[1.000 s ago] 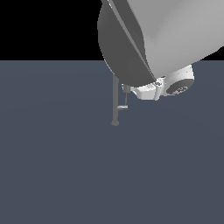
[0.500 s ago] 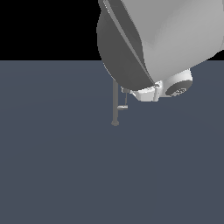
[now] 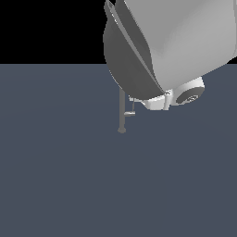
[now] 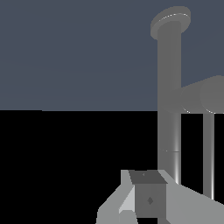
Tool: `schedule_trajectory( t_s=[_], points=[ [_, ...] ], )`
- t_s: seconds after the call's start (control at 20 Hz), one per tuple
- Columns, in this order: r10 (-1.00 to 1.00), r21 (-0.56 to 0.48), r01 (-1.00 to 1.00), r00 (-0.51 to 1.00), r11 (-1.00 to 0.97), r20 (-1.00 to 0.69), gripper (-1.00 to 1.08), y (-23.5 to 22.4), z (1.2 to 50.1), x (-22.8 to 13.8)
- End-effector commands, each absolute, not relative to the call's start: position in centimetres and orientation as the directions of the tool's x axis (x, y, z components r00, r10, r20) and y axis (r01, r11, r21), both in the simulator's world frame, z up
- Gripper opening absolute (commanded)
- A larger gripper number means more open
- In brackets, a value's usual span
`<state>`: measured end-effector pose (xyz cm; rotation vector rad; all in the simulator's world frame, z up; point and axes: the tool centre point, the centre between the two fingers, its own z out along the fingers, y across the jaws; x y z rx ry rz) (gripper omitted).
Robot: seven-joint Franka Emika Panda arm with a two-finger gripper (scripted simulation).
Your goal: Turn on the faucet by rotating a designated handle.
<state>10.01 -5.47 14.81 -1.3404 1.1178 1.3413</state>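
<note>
Silver handle (image 3: 130, 113) juts from the faucet pipe (image 3: 122, 111), just beside the pincer (image 3: 139, 102), which has edged closer to it. Its opening is hidden; nothing looks held. Contact seems imminent; rotation not begun.

Handle (image 3: 130, 113) (short, light-silver) juts horizontally from upright pipe (image 3: 122, 111).
</note>
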Motion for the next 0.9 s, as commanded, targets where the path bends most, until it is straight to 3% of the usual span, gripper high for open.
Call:
schedule_trajectory(
  t_s=[0.0,0.85],
  points=[
    [0.001,0.0,-0.984,0.0,-0.18,-1.0,-1.0,-5.5,14.9,9.9],
    [0.0,0.001,-0.984,-0.001,-0.18,-1.0,-1.0,-6.0,15.8,7.2]
  ],
)
